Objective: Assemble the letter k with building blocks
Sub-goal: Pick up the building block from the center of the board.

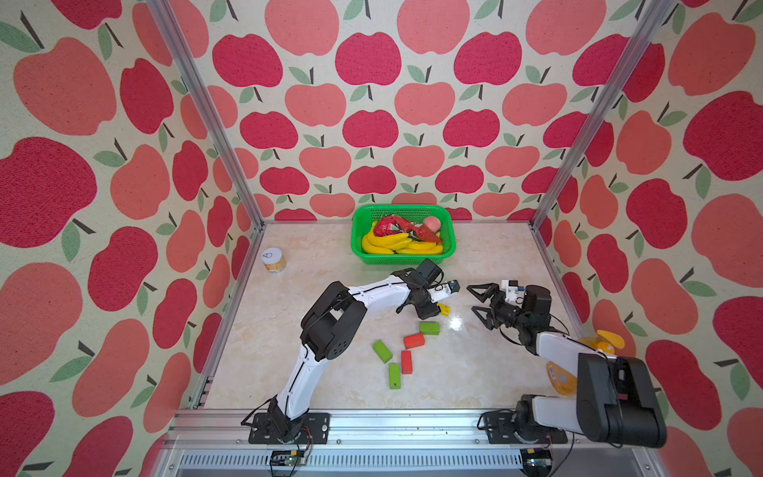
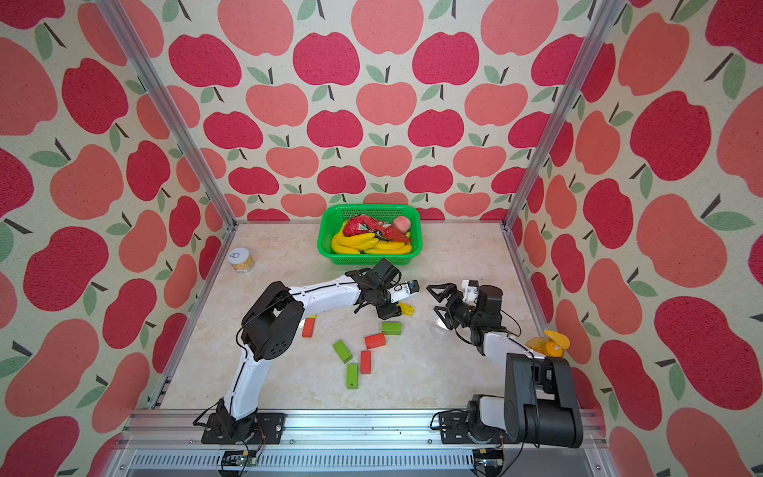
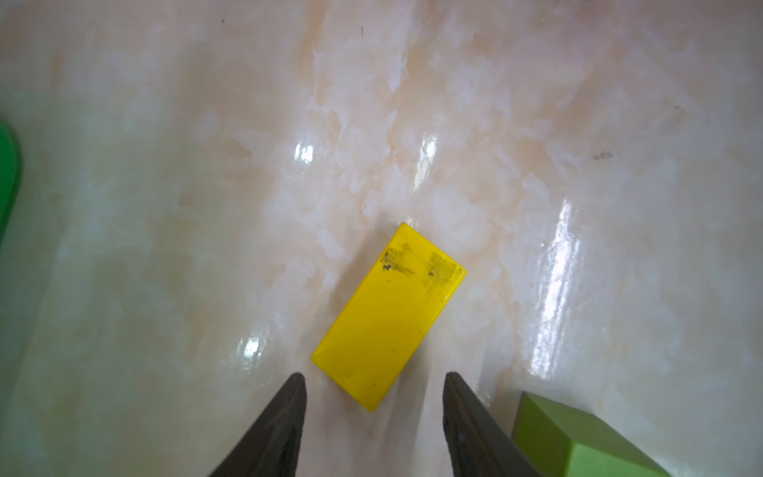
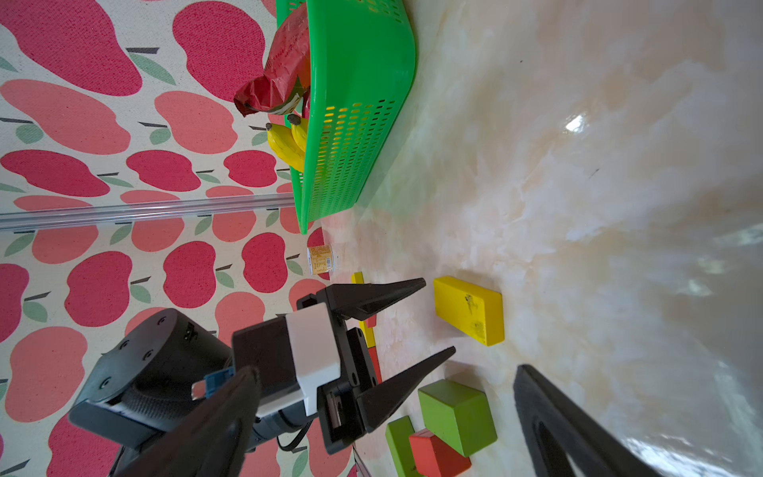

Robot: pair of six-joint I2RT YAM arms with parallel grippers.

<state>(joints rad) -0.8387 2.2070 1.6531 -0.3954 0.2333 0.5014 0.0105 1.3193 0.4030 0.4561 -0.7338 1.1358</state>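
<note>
Jar (image 1: 273, 261) label illegible; yellow block (image 3: 388, 318) scuffed.

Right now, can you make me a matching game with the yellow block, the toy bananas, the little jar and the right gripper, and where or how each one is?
Things:
1. yellow block
2. toy bananas
3. little jar
4. right gripper

Places or states:
A. inside the green basket
B. wide open, holding nothing
C. lying flat on the table, just ahead of the left gripper
D. standing by the table's left edge

Pairs: 1-C, 2-A, 3-D, 4-B
</note>
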